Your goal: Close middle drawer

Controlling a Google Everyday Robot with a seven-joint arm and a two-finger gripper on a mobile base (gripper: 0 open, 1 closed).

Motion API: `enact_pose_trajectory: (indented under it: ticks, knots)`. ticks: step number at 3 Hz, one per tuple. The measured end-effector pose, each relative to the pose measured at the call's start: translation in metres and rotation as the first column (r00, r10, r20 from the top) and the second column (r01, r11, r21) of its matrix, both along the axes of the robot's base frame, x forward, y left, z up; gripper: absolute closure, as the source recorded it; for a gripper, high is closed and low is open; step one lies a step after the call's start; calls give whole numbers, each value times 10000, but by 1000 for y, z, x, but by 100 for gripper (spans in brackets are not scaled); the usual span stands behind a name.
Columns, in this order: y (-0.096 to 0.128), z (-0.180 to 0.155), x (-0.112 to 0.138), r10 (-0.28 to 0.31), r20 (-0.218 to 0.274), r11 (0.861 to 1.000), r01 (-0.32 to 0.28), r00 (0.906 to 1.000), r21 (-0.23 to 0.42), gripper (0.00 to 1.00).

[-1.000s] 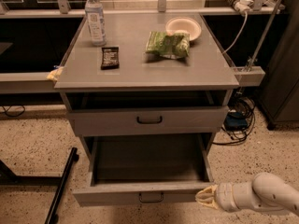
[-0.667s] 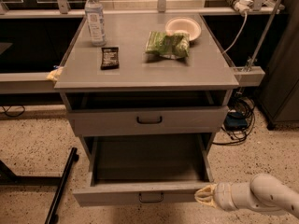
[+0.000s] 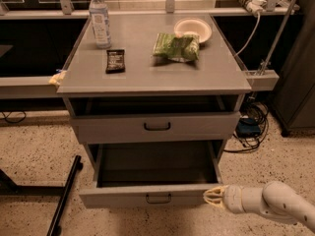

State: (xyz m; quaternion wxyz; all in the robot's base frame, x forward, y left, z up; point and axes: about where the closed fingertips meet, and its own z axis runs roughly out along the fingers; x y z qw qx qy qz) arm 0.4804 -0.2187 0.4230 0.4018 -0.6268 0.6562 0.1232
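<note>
The middle drawer (image 3: 123,195) is pulled far out of the grey cabinet, with its deep grey box open and empty. A small black loop handle (image 3: 158,198) sits at the centre of its flat front. My gripper (image 3: 212,198), with yellowish tips on a white arm, comes in from the lower right. It is at the right end of the drawer's front, touching it or very close to it.
The slimmer drawer above (image 3: 157,127) stands slightly open. On the cabinet top (image 3: 147,77) are a water bottle (image 3: 100,18), a dark snack bar (image 3: 115,61), a green chip bag (image 3: 178,46) and a white bowl (image 3: 193,28). A black bar (image 3: 66,195) lies on the floor at left, and cables (image 3: 251,127) lie at right.
The gripper has stayed at the right end of the middle drawer's front, shifting only slightly. The drawer is still pulled out.
</note>
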Motion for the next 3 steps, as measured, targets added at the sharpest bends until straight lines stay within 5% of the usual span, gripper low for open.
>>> enact_pose_trajectory:
  ticks: [1,3]
  knots:
    - [4,6,29,234,658,9995,-247,9976,192,100]
    - [5,8,95,330,919,9982,-374,9952,472,100]
